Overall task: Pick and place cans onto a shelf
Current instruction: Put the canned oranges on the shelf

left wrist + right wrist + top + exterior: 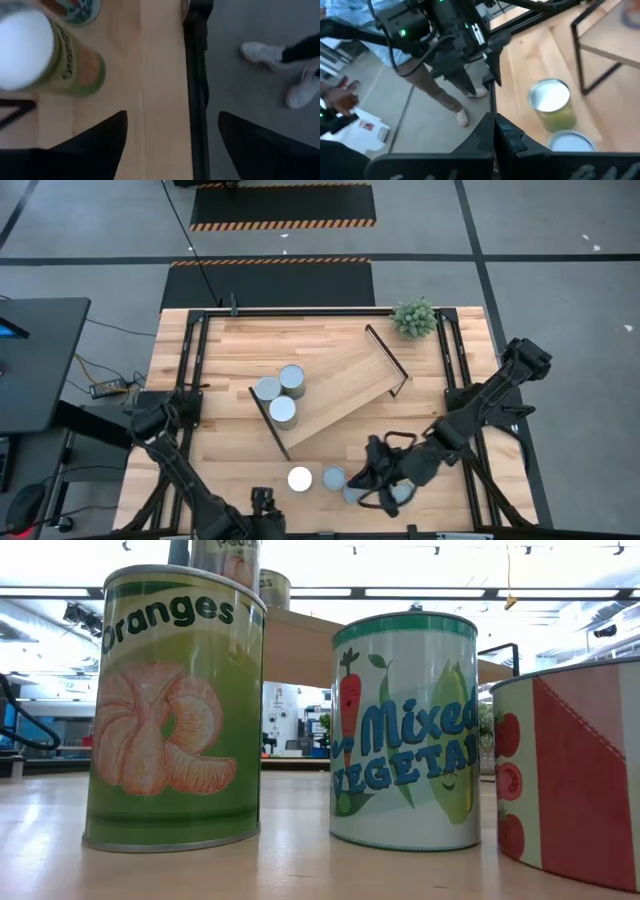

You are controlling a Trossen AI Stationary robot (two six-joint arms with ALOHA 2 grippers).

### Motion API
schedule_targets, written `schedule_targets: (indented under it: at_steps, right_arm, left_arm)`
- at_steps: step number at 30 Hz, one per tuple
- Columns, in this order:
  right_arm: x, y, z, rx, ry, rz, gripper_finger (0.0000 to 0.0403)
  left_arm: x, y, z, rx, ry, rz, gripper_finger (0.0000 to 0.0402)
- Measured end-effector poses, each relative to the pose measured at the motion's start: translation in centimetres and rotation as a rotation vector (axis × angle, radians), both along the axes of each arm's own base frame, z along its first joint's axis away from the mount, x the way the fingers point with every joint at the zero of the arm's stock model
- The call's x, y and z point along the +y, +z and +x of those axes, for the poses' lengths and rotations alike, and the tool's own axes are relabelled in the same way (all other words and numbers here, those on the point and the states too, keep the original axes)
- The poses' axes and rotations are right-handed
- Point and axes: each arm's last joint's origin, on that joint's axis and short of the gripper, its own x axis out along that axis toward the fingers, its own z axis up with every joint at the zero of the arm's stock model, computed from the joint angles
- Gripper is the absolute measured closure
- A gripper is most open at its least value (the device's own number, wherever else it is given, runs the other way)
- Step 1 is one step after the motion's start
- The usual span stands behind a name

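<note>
The shelf (335, 385) lies slantwise across the table's middle, with three cans (283, 412) standing on its left end. Near the front edge stand a white-topped can (300, 478) with an oranges label (175, 705) and a blue-grey-topped can (333, 477) (405, 730). More cans (400, 493) stand partly hidden under my right arm. My left gripper (262, 502) (172, 117) is open over the table's front edge, just near-left of the white-topped can (25, 50). My right gripper (362, 480) (493, 120) is shut, hovering right of the two cans (549, 97).
A small green plant (414, 317) stands at the table's far right. Black frame rails (195, 75) run along the table's edges. A person stands beside the front edge, shoes (260, 52) on the floor. A third can (570, 770) stands right of the vegetables can.
</note>
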Motion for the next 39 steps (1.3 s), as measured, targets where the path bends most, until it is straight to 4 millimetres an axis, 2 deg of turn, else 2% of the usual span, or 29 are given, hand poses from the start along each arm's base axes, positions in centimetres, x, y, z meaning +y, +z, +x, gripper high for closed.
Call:
schedule_targets:
  at_steps: [6, 15, 25, 31, 35, 39]
  right_arm:
    - [0.8, -2.1, 2.5, 0.021, 0.013, 0.013, 0.0398]
    - [2.8, -2.2, 5.9, 0.099, 0.056, -0.114, 0.0398]
    - [2.5, -1.5, 5.7, 0.14, 0.064, -0.109, 0.0398]
    - [2.6, -1.6, 5.7, 0.162, 0.086, -0.077, 0.0398]
    - [2.5, -1.6, 5.7, 0.165, 0.091, -0.081, 0.0398]
    - [2.0, -1.7, 5.9, 0.176, 0.086, -0.103, 0.0398]
  left_arm:
    - [0.0, -2.9, -0.7, -0.079, 0.151, -0.029, 0.013]
    - [1.3, -6.7, -1.6, -0.19, 0.378, -0.043, 0.0174]
    - [2.3, -9.8, -2.5, -0.352, 0.4, -0.067, 0.0216]
    - [4.3, -9.6, -5.1, -0.412, 0.402, -0.104, 0.0246]
    - [5.3, -9.9, -6.3, -0.486, 0.392, -0.204, 0.0258]
    - [5.8, -10.4, -5.8, -0.526, 0.357, -0.231, 0.0249]
